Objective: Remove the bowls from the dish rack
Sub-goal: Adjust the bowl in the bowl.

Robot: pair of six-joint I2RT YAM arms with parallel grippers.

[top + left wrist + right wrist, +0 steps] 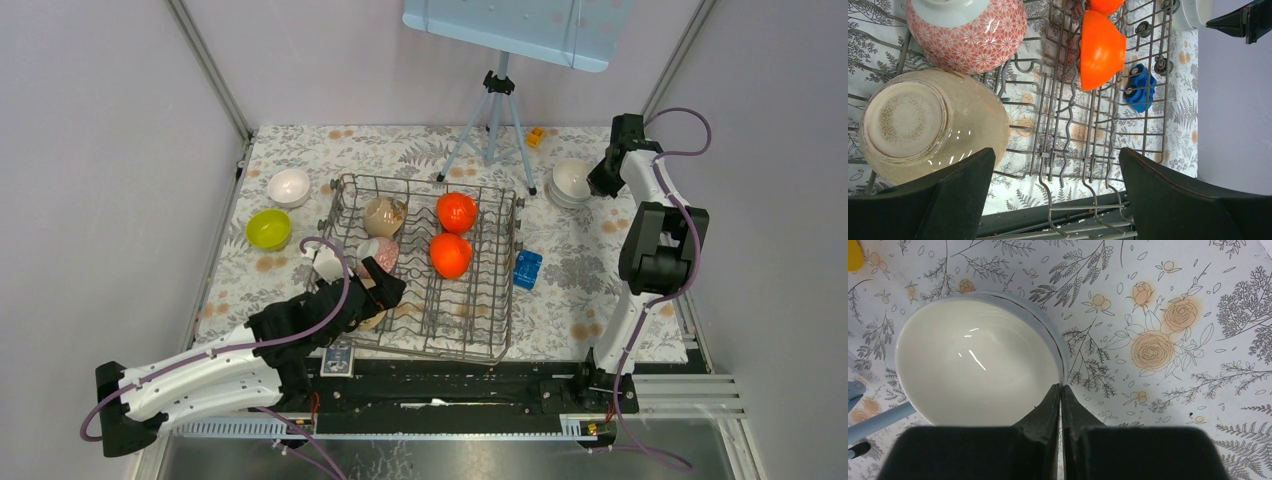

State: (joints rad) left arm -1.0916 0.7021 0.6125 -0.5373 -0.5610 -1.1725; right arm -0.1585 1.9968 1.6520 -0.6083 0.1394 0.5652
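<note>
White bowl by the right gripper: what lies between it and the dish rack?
A grey tripod foot stands between the white bowl and the dish rack, near its far right corner; the top view shows it.

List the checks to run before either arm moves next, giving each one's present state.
1. Left gripper open: ok, jaws wide.
2. Beige bowl centred in that gap: not ok, it lies mostly to one side.
3. Right gripper free of the white bowl: cannot tell; its shut tips sit at the rim.
4. White bowl out of the dish rack: ok, it rests on another white bowl.
5. Rack emptied: not ok; two orange bowls, the patterned bowl and two beige ones are in it.
</note>
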